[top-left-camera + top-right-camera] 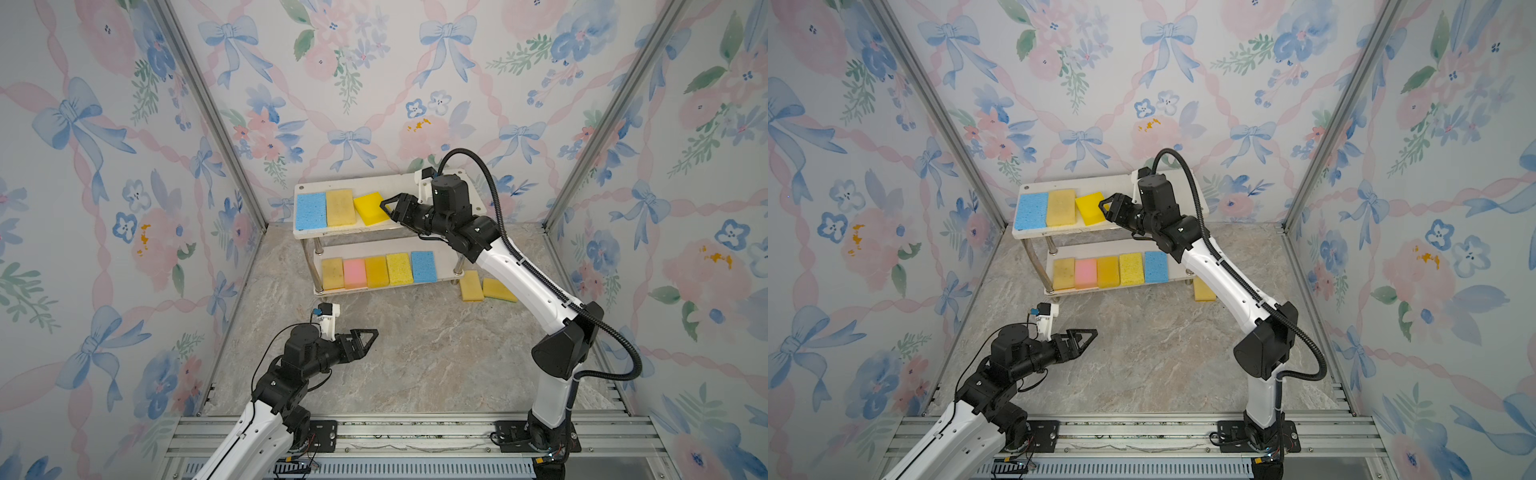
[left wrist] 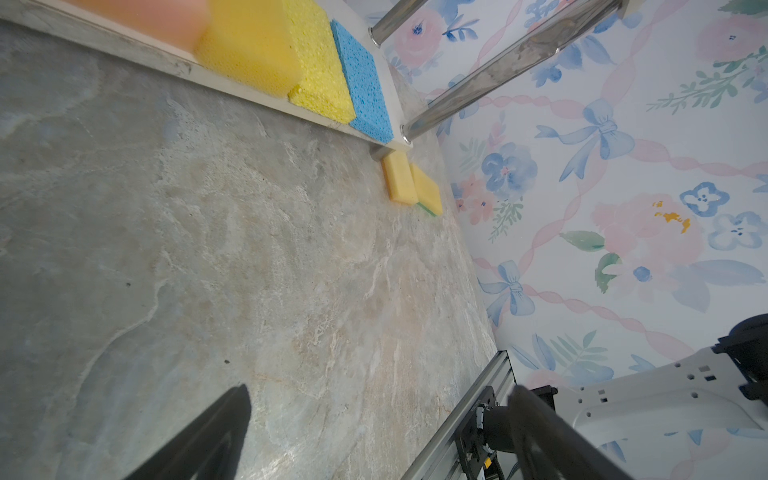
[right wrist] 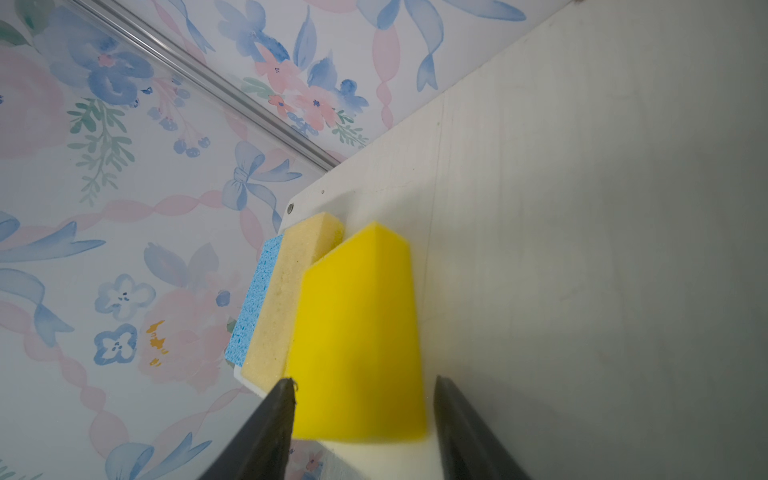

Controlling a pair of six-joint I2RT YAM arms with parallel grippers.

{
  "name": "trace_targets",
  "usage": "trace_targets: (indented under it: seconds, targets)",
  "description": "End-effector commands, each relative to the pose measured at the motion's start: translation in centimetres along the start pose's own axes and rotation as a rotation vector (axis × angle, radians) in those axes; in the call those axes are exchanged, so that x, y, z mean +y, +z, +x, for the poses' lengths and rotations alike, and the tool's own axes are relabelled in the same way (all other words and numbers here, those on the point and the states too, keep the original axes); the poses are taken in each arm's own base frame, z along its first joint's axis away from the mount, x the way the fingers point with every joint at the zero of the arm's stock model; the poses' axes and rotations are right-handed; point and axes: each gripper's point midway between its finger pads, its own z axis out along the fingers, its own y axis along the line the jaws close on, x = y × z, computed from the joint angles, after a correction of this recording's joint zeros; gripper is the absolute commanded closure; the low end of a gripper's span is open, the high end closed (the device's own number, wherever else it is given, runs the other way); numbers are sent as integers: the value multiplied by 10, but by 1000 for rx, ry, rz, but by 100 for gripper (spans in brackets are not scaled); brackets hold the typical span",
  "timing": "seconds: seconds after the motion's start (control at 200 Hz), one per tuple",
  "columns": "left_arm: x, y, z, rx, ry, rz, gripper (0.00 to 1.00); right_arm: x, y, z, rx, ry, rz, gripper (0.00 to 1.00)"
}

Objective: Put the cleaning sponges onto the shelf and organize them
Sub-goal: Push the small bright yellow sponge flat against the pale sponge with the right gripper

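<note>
Bright yellow sponge [image 3: 357, 324] on the shelf [image 3: 540, 208] top, between parted jaws of right pincer [image 3: 363, 380]

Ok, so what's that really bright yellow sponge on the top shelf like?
The bright yellow sponge is a smooth, thick foam block lying on the shelf's top board, turned crooked, its corner touching the pale yellow sponge. The right pincer straddles one end, jaws open.

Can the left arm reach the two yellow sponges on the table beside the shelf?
Doubtful: bare table lies between, but the right arm hangs close over both sponges, and they're far across from the left gripper.
</note>
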Motion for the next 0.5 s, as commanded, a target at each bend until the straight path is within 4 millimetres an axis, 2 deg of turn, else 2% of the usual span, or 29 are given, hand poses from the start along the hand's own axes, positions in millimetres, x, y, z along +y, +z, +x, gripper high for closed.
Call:
trace_targets:
  seconds: [0.0, 0.22, 0.49]
  targets:
    - [2, 0, 2, 10, 11, 4, 2, 18, -10, -6, -13, -14, -37, 43]
    - [2, 0, 2, 9, 11, 5, 2, 33, -6, 2, 28, -28, -77, 45]
    - [-1, -1, 1, 6, 13, 14, 2, 36, -6, 8, 51, -31, -80, 46]
